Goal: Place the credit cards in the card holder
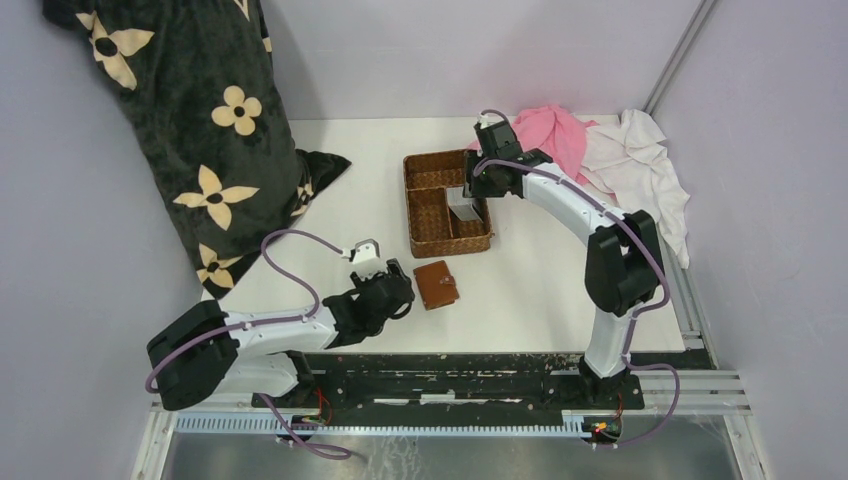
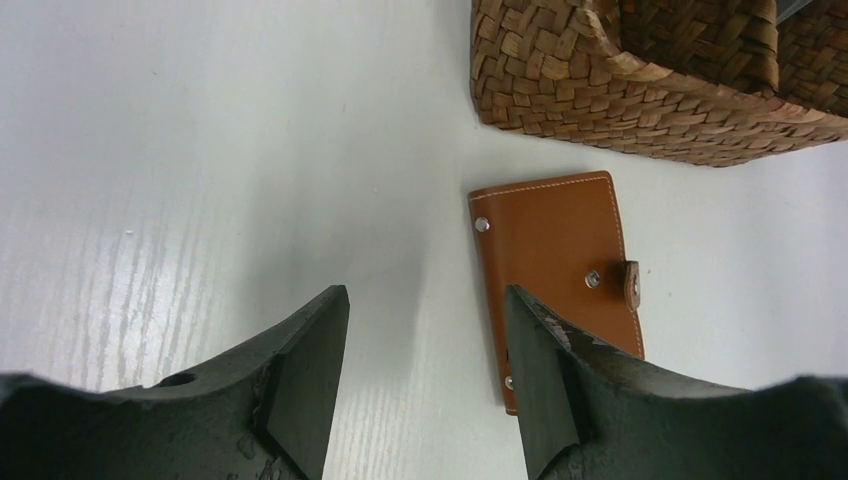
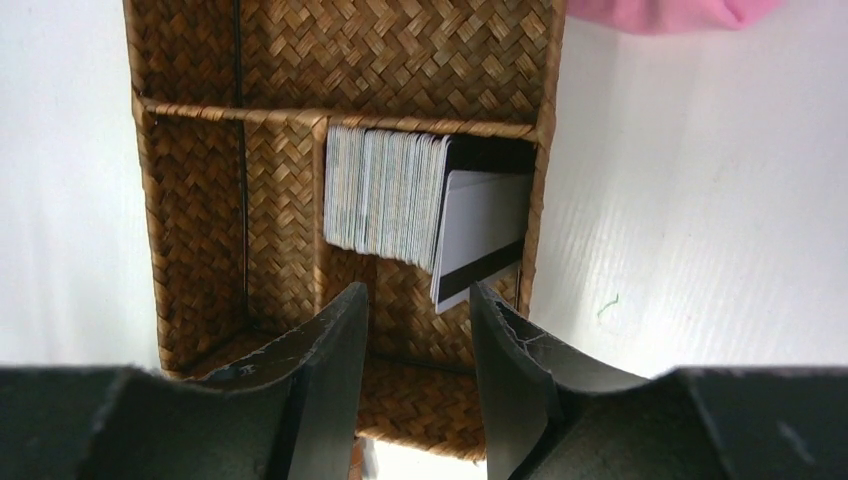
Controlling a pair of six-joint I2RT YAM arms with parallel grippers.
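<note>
- The card holder (image 2: 560,270) lies closed on the white table (image 1: 540,280), snap tab undone. In the left wrist view it's right of centre, and its lower corner disappears behind one dark finger.
- The left gripper (image 2: 425,300) has its fingers spread apart with only bare table between them. The holder is just beside the right-hand finger in that view, and I can't tell whether they touch.
- The wicker basket (image 1: 425,165) sits just above the holder in the middle of the top view. In the left wrist view only its corner shows, cut off by the upper right edge.
- The credit cards (image 3: 390,195) stand on edge in a tight stack in one basket compartment, centre of the right wrist view. The front one leans out and shows a dark stripe. There are too many thin edges to count.
- From the top view the cards are mostly in view beside the right gripper, as a pale grey block.
- The right gripper (image 3: 418,295) hangs over the basket with its fingers apart and nothing between them. Its tips block the compartment's lower part.
- A pink cloth (image 1: 560,130) and a white cloth (image 1: 640,160) are bunched at the upper right of the top view, partly behind the right arm.
- A black flowered blanket (image 1: 200,130) fills the upper left, cut off at the top edge.
</note>
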